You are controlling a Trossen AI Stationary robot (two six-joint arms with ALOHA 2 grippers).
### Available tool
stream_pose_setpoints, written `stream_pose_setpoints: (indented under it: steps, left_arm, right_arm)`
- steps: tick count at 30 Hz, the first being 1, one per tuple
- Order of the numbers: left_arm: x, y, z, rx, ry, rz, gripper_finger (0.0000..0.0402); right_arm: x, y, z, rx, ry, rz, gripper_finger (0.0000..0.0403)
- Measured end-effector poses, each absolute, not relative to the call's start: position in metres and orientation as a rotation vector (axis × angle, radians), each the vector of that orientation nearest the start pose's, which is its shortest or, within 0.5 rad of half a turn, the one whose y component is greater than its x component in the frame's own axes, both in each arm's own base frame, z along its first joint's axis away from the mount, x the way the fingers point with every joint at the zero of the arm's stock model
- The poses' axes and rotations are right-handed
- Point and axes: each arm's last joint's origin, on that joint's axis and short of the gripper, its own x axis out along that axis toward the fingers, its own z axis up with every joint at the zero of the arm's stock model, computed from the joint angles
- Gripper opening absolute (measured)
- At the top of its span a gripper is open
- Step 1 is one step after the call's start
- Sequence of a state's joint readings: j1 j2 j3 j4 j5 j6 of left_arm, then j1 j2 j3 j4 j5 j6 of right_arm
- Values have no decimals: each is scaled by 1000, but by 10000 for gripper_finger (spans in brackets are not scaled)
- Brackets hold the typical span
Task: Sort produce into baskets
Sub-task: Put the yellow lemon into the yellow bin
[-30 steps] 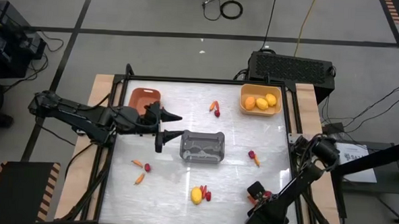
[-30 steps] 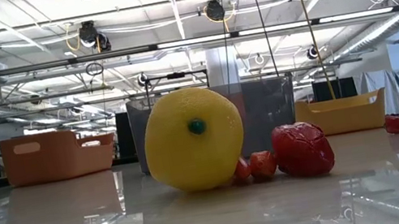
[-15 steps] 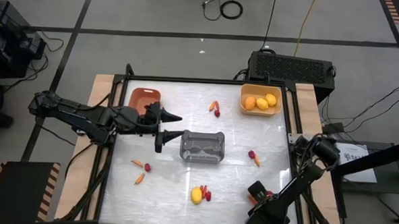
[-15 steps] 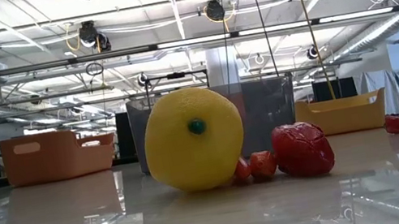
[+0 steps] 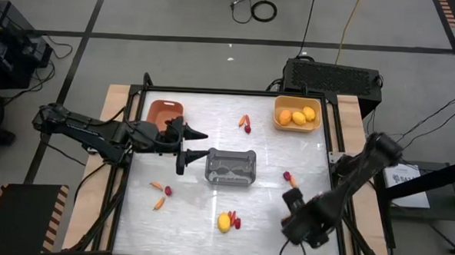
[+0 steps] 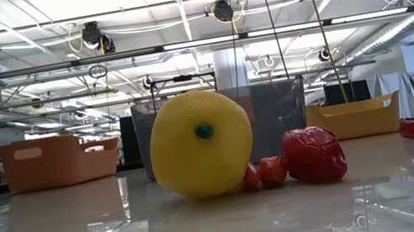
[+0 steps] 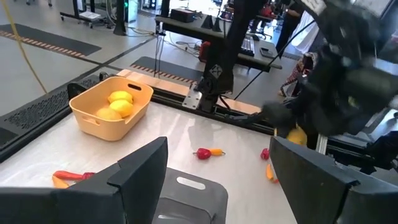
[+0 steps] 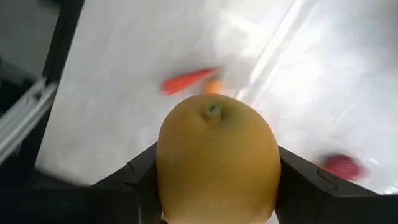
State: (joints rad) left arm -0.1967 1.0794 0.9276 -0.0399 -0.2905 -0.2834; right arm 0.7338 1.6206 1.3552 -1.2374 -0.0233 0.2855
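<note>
The right gripper [image 8: 214, 205] is pinching a smooth, roundish yellow-orange toy fruit [image 8: 216, 158] (probably plastic) between its dark fingers [image 8: 311, 186]; the left gripper [image 5: 187, 143] is hanging spread.

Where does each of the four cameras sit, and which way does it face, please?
High: above the table, straight down; both arms show.
Low: at tabletop height, level past a lemon toward the grey basket; both arms barely show.
Left wrist: past the open left pincer toward the yellow basket.
Right wrist: down at the table; right pincer holds a yellow fruit.
High and left wrist share the yellow basket.
</note>
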Motion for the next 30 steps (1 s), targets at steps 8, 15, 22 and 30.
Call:
stream_pose_setpoints:
  steps: [8,15,22,30]
  left_arm:
    - [237,-39,340,-236,171,119,287]
    - [237,-39,340,-281,170,124,287]
    - [237,-43,340,-328,175,113,287]
    - [235,-50,338,-403,196,95,287]
  right_arm:
    - [231,95,316,-166,1275,-17,216]
    - [241,2,326,-46,1240,-333,216]
    - [251,-87,311,129,1251,-599,216]
    - [250,-167,270,363,1329,-857,222]
